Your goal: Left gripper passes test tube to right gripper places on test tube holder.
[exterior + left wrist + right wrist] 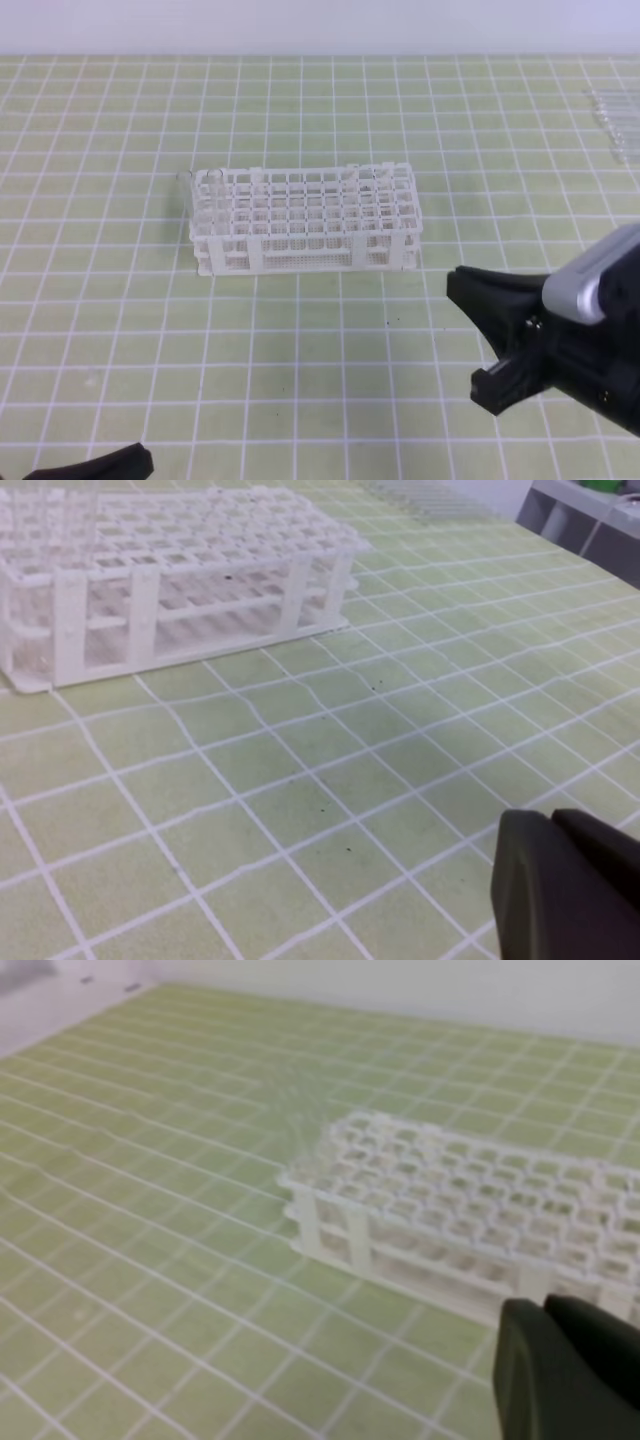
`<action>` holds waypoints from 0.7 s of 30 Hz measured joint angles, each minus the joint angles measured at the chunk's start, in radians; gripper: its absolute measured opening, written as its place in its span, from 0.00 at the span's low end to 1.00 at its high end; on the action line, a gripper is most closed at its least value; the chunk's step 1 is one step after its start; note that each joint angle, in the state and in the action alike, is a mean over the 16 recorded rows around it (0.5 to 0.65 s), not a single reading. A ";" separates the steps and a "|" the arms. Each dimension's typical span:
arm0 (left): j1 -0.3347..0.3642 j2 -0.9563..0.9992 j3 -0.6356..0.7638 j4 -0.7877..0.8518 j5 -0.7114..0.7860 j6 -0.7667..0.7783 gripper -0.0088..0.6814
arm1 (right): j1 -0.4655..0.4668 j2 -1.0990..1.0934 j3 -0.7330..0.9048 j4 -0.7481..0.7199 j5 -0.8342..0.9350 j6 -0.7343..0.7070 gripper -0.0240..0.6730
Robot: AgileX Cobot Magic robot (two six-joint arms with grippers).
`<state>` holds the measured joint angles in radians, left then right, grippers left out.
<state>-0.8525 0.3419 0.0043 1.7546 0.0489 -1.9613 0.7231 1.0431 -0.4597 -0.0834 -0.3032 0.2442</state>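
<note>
The table [100,300] is light green with a white grid. The test tube holder [300,220] is white; the right pincer [478,335] is black.

Exterior high view: above, looking down and forward at test tube holder [305,232] on counter [300,400]. Both wrist views: low, oblique, nearer, facing holder from opposite ends. All share holder.

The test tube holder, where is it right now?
In the exterior high view the test tube holder stands on the green grid mat, left of centre; the right gripper hangs nearer the camera, to its right, apart from it.
</note>
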 joint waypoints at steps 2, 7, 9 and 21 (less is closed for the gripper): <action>0.000 0.000 -0.001 -0.002 0.002 0.000 0.01 | -0.010 -0.009 0.025 0.039 0.004 -0.029 0.02; 0.000 0.001 0.002 0.004 0.009 0.000 0.01 | -0.052 -0.059 0.093 0.123 -0.011 -0.133 0.02; 0.000 0.001 0.004 0.006 0.012 0.000 0.01 | -0.079 -0.098 0.129 0.156 -0.022 -0.174 0.02; 0.000 0.002 0.007 0.012 0.016 0.001 0.01 | -0.342 -0.535 0.387 0.235 -0.020 -0.318 0.01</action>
<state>-0.8523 0.3437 0.0114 1.7661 0.0649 -1.9607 0.3815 0.5079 -0.0723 0.1520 -0.3232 -0.0736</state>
